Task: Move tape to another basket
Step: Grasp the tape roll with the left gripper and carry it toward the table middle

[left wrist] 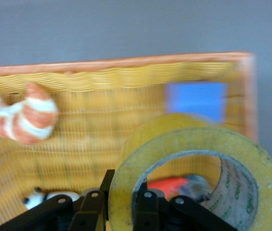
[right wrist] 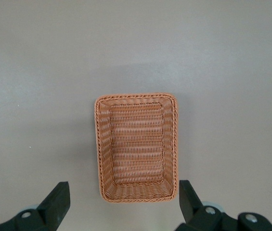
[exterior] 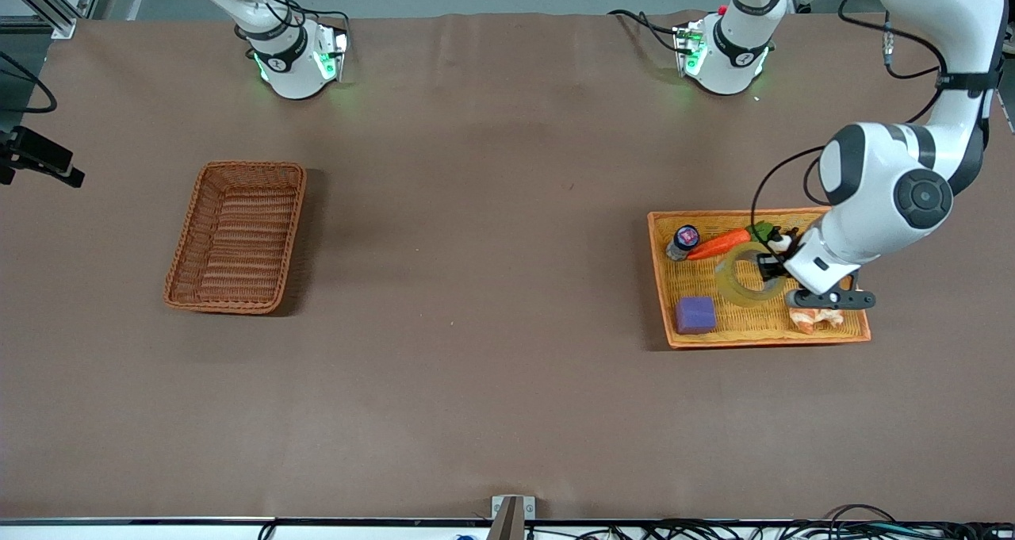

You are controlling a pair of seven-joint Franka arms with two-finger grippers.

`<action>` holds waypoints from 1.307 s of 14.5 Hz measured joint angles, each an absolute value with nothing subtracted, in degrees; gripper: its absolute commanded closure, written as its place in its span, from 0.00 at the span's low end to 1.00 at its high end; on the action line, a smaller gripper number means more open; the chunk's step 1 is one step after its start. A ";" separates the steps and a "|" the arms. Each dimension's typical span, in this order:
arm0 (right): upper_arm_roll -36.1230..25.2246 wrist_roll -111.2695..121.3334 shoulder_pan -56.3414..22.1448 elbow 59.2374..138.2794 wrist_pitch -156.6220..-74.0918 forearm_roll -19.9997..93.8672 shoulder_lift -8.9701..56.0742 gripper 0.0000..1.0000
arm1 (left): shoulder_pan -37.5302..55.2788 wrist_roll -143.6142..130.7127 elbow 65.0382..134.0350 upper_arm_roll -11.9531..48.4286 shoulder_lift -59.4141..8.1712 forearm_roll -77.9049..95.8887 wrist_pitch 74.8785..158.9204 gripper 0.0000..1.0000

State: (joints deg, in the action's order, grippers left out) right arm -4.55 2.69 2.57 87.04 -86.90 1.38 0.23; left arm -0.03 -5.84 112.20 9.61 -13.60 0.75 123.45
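**Left gripper clamped on tape, over the tray basket**

My left gripper point(exterior: 767, 269) is pinched on the tape point(exterior: 748, 275), one finger point(left wrist: 144, 211) inside the hole and the other outside the wall. The roll sits tilted, over the yellow tray basket point(exterior: 858, 336) at the left arm's end of the table. It clears the tray floor.

Tray contents, near to far: purple block point(exterior: 695, 315) and croissant point(exterior: 817, 318) by the near rim, then tape, then carrot point(exterior: 718, 244) and small bottle point(exterior: 683, 241) by the far rim. My left arm comes in bent over the tray's outer end, wrist pitched down toward the roll.

Bare brown table point(exterior: 492, 302) between the tray and the dark wicker basket point(exterior: 238, 235), which lies well apart at the right arm's end.

My right gripper point(right wrist: 121, 204) waits above that basket, fingers spread wide, holding nothing.
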 measured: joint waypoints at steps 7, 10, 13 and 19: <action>-4.71 2.69 2.64 87.08 -86.90 2.08 0.23 0.00 | 2.73 -33.57 98.55 29.68 -24.95 -6.61 120.23 0.95; -4.75 2.69 2.65 87.13 -86.90 2.10 0.23 0.00 | 8.28 -48.57 91.67 33.50 -35.23 -17.38 120.37 0.95; -4.76 2.69 2.65 87.15 -86.90 2.13 0.23 0.00 | 17.89 -55.21 83.03 32.77 -44.32 -19.98 120.52 0.95; -4.77 2.69 2.65 87.34 -86.90 2.17 0.23 0.00 | 35.11 -57.42 69.75 21.57 -55.01 -20.07 129.37 0.75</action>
